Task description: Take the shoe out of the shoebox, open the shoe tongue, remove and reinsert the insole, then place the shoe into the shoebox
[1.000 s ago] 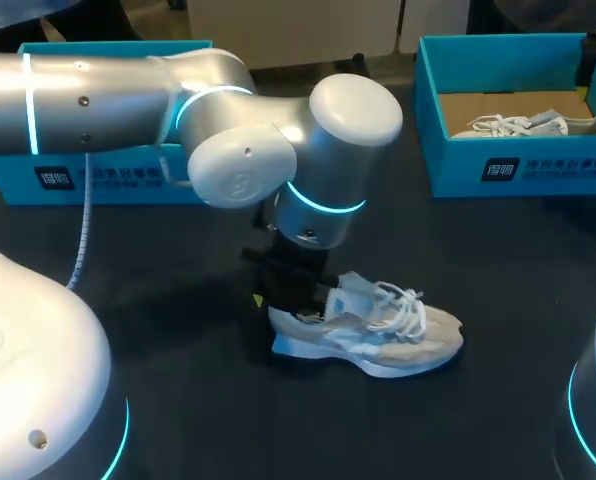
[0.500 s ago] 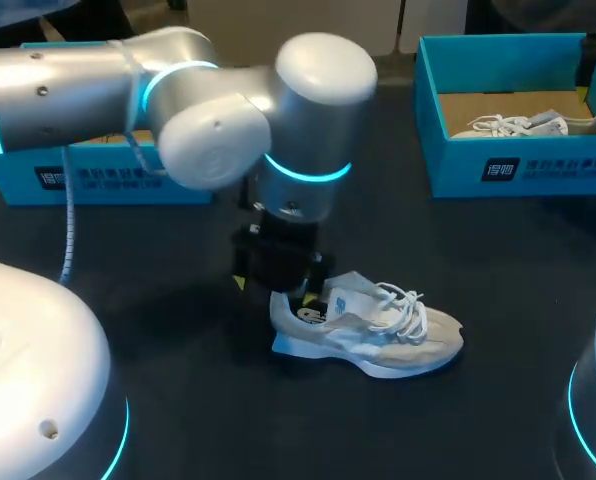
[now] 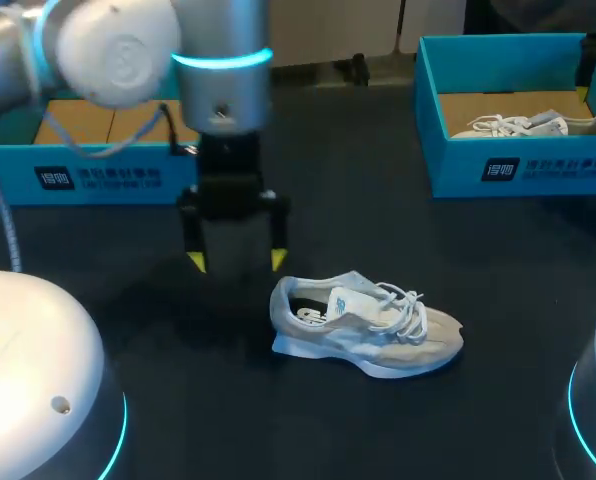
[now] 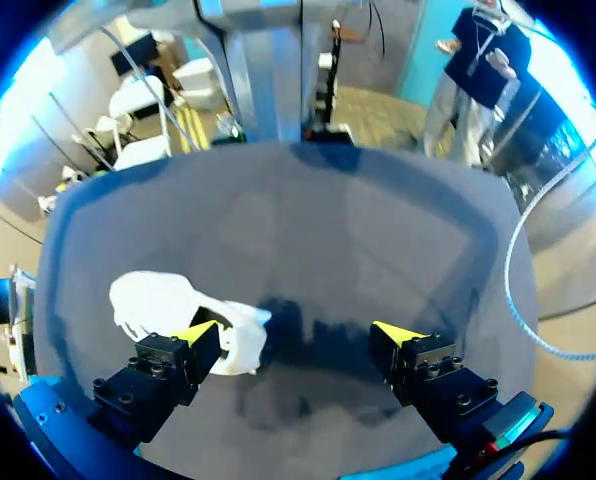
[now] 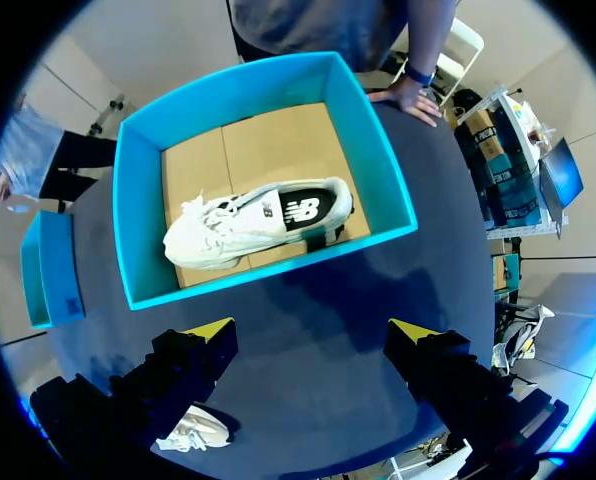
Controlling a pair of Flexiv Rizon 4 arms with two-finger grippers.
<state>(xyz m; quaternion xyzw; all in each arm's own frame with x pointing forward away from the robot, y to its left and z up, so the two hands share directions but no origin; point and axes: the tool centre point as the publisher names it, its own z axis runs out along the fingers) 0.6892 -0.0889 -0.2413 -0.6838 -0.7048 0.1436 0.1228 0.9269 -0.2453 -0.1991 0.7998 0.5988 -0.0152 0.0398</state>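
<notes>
Grey-white mesh shoe (image 3: 366,332) upright on table (image 3: 198,400) | left gripper (image 3: 235,261) hangs just beside shoe's heel, spread wide, empty | right gripper (image 5: 311,332) wide too, well apart from shoe | judged light, soft upper, stiff sole; pinch tongue or heel collar.

The shoe (image 3: 378,335) is white and pale grey with a light blue tongue patch, on a black table (image 3: 378,230). The left box (image 3: 8,185) and right box (image 3: 558,170) are turquoise outside and tan inside. The boxed shoe (image 5: 228,230) is white, lined black. The left arm (image 3: 218,30) is silver, ringed in glowing cyan; the left gripper (image 3: 235,260) is black with yellow tips.
</notes>
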